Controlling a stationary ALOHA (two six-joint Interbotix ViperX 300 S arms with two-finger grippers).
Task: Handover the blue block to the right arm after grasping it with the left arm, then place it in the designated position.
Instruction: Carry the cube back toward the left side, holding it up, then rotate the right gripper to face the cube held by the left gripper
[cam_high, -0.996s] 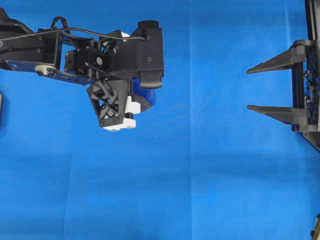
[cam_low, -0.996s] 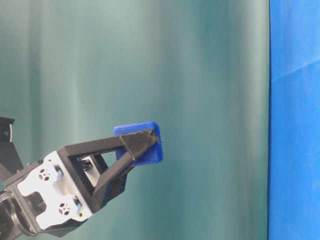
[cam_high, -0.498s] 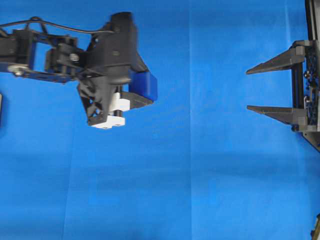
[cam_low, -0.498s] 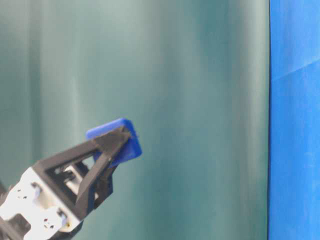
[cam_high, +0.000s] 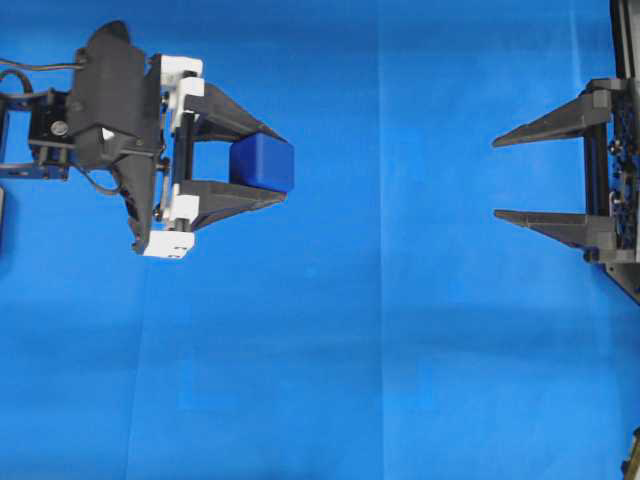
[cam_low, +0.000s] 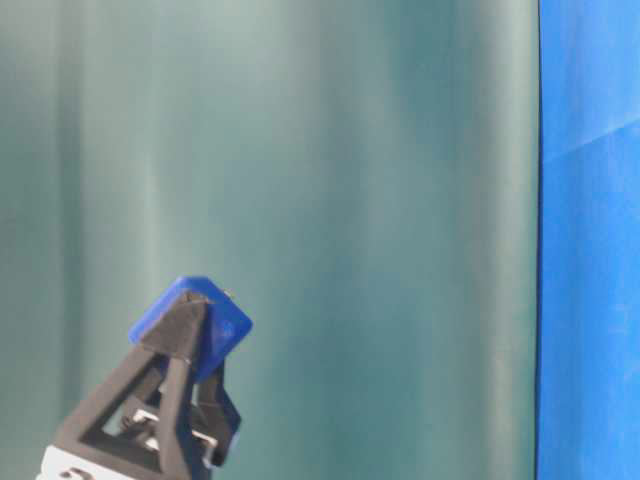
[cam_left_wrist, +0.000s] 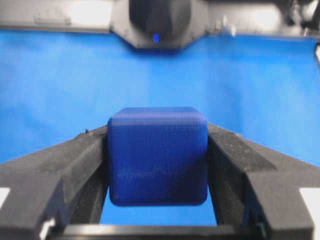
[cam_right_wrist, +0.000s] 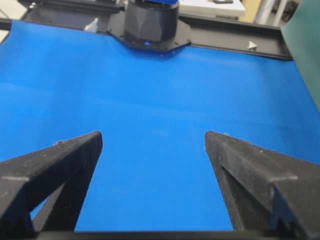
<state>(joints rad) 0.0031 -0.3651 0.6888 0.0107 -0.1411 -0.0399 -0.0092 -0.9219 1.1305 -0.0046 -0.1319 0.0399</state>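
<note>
A: What is the left end effector doing?

B: Its two long pointed black fingers on white plastic brackets are clamped on the small dark-blue cube with rounded edges. One finger presses each opposite face, near the tips. The left wrist view shows the same: the blue block fills the gap between the fingers, which touch it on both sides.

A: Is the cube on the table?

B: No. In the table-level view the cube sits at the finger tips against the dark green backdrop, clear of any surface. From overhead it hangs over the left part of the bright blue cloth that covers the table.

A: Which way do the fingers point?

B: To the right in the overhead view, roughly level, towards the other arm.

A: And the right end effector?

B: Wide apart, gripping nothing. Its two black pointed fingers aim left from the right edge, well apart from the cube. The right wrist view shows only blue cloth between the finger tips.

A: Anything beyond the cloth?

B: At its far edge in the right wrist view, the black base of the left arm.
</note>
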